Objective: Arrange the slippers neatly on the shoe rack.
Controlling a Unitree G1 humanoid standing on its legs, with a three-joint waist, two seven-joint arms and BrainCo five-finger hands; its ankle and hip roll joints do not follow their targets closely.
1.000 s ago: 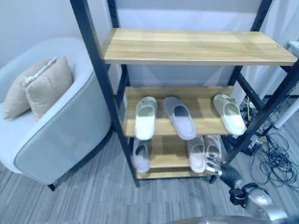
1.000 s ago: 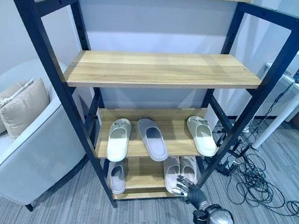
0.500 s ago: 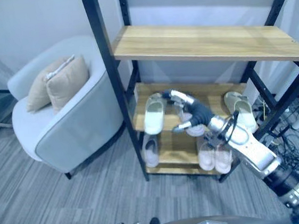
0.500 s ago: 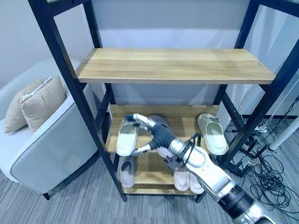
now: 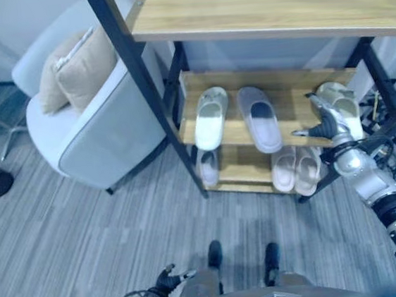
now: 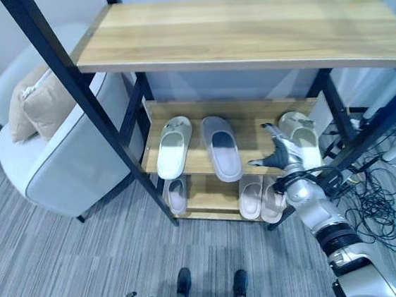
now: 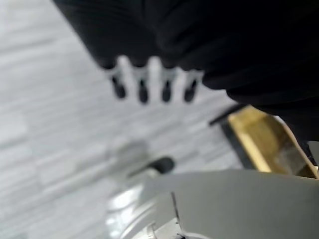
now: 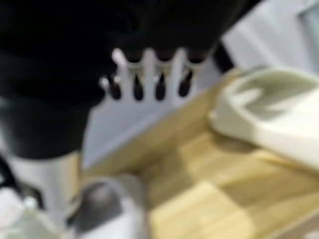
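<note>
We are reaching our right hand (image 6: 281, 155), fingers spread and holding nothing, toward the pale slipper (image 6: 301, 137) lying alone at the right end of the shoe rack (image 6: 252, 125)'s middle shelf, and judging we should grip its side cleanly, then slide it next to the grey slipper (image 6: 221, 148).

Grey armchair (image 5: 104, 130), seemingly two cushions (image 5: 76, 69)

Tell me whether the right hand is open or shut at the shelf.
Open. The right hand hangs over the middle shelf beside the right-end slipper with fingers straight and thumb spread, curled round nothing.
</note>
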